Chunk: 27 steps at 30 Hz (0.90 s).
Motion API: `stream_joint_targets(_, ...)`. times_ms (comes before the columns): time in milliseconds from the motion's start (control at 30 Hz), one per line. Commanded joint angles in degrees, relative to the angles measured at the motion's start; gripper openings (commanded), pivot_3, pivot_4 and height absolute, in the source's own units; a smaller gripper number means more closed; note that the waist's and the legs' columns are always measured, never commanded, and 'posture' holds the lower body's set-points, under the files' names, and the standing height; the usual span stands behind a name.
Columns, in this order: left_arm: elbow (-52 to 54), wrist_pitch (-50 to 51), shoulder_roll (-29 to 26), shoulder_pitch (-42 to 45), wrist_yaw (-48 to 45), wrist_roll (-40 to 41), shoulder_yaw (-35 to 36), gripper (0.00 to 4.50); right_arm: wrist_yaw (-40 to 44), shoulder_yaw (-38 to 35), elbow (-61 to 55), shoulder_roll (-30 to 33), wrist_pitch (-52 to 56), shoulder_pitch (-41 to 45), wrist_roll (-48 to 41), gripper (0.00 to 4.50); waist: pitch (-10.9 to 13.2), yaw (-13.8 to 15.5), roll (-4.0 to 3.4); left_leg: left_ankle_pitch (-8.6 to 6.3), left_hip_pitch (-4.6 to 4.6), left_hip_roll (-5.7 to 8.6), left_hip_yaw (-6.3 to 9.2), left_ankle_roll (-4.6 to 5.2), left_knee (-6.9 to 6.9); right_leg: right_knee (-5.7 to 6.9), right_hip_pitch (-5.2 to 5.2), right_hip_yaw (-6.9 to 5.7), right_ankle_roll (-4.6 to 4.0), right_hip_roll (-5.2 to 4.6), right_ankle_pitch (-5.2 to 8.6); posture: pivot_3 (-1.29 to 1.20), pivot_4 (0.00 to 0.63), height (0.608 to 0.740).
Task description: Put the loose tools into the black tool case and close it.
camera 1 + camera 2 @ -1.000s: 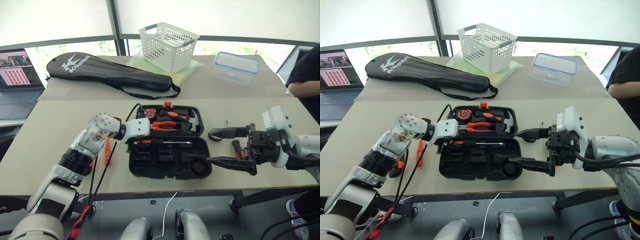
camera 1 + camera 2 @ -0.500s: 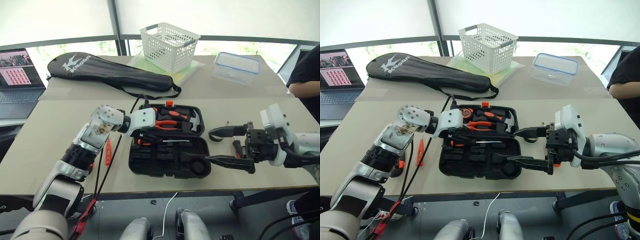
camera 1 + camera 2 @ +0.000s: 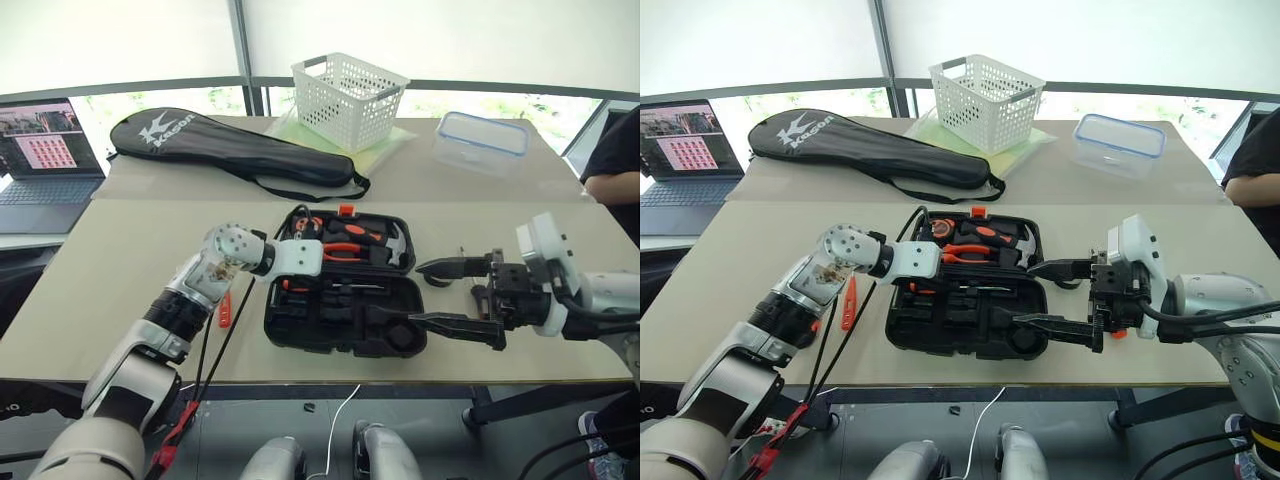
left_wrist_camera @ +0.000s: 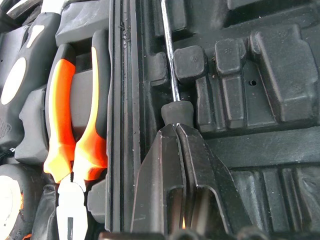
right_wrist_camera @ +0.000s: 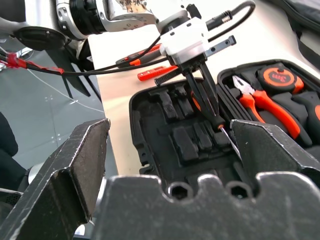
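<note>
Your left wrist view shows the left gripper (image 4: 181,131) shut empty on top of the screwdriver (image 4: 170,65), handle hidden; your right gripper (image 3: 462,296) hangs spread

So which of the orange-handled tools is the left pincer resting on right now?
The screwdriver lying in the case's front half: the left pincer is shut empty on top of its handle. The pliers sit untouched in the lid half.
</note>
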State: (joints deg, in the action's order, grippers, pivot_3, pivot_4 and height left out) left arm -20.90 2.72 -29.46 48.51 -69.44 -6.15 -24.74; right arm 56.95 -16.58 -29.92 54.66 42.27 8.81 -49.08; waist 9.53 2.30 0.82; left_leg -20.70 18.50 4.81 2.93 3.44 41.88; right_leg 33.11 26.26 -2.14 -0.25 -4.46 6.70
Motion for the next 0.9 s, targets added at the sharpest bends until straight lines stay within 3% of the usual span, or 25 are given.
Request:
stream_joint_targets(33, 7.73, 14.22, -2.22, 0.43, -3.61, 11.38, 9.72, 0.34, -6.45, -6.99, 0.71, -1.11, -0.80, -4.77, 4.04, 4.50, 0.01, -0.13, 0.01, 0.00, 0.03, 0.00, -0.01, 0.00, 0.00, 0.04, 0.06, -0.01, 0.01, 0.03, 0.01, 0.00, 0.150, 0.740)
stream_joint_targets(133, 15.67, 26.66, -5.45, -0.23, -7.89, 22.45, 16.36, 1.03, -12.30, -11.46, 0.65, -3.31, 1.09, -8.46, 4.89, 4.50, 0.00, -0.61, 0.00, 0.06, 0.32, 0.01, -0.09, -0.10, 0.03, 0.15, 0.43, -0.04, 0.02, 0.05, 0.00, 0.00, 0.150, 0.740)
stream_joint_targets(233, 24.52, 39.65, -9.41, -1.33, -9.52, 34.75, 23.94, 2.19, -18.55, -14.44, 0.38, -6.31, 1.11, -14.31, 9.34, 4.50, 0.00, -1.06, 0.00, 0.11, 0.59, 0.12, -0.09, -0.18, 0.04, 0.54, 0.85, -0.05, 0.01, 0.04, 0.00, 0.00, 0.150, 0.740)
stream_joint_targets(333, 29.18, 48.75, -11.78, -2.25, -8.04, 42.39, 28.17, 3.18, -23.44, -15.13, 0.44, -9.82, 1.71, -17.04, 10.69, 4.50, 0.00, -1.46, -0.02, 0.13, 0.62, 0.16, -0.06, -0.23, 0.04, 0.54, 0.89, -0.07, -0.01, 0.03, 0.01, 0.00, 0.150, 0.740)
stream_joint_targets(367, 30.32, 50.67, -12.33, -2.63, -7.31, 44.13, 28.98, 3.74, -24.74, -15.09, 0.40, -10.91, 2.15, -17.37, 10.75, 4.50, -0.01, -1.55, -0.02, 0.15, 0.59, 0.21, -0.06, -0.25, 0.04, 0.54, 0.87, -0.03, -0.01, 0.02, 0.01, 0.00, 0.150, 0.740)
stream_joint_targets(433, 33.78, 52.62, -14.52, -4.80, -7.61, 46.54, 29.63, 4.37, -27.69, -11.96, 0.77, -13.87, 1.39, -18.14, 13.24, 4.50, 0.00, -1.61, -0.03, 0.16, 0.43, 0.28, -0.10, -0.28, 0.04, 0.43, 0.75, 0.13, 0.01, -0.01, 0.02, 0.00, 0.150, 0.740)
stream_joint_targets(567, 37.68, 53.52, -18.13, -7.42, -8.43, 49.64, 29.49, 4.49, -34.62, -5.94, 5.39, -19.05, -0.43, -15.79, 20.12, 4.50, 0.01, -1.86, 0.00, 0.19, -0.22, 0.21, -0.10, -0.36, -0.21, 0.47, 0.25, 0.59, -0.01, 0.11, 0.14, 0.00, 0.150, 0.740)
stream_joint_targets(767, 37.66, 50.28, -18.72, -7.18, -6.58, 49.86, 29.50, 4.49, -38.33, -3.08, 13.39, -24.70, -4.00, -11.83, 24.70, 4.50, 0.01, -1.88, -0.01, 0.19, -0.33, 0.29, -0.17, -0.37, -0.27, 0.59, 0.25, 0.74, 0.02, 0.12, 0.20, 0.00, 0.150, 0.740)
stream_joint_targets(900, 37.73, 47.89, -19.62, -8.61, -6.41, 48.86, 29.26, 4.50, -38.72, -3.54, 14.39, -27.22, -6.75, -11.40, 25.21, 3.55, 0.01, -2.09, -0.02, 0.19, -0.33, 0.29, -0.16, -0.37, -0.30, 0.53, 0.26, 0.73, 0.01, 0.15, 0.21, 0.00, 0.150, 0.740)
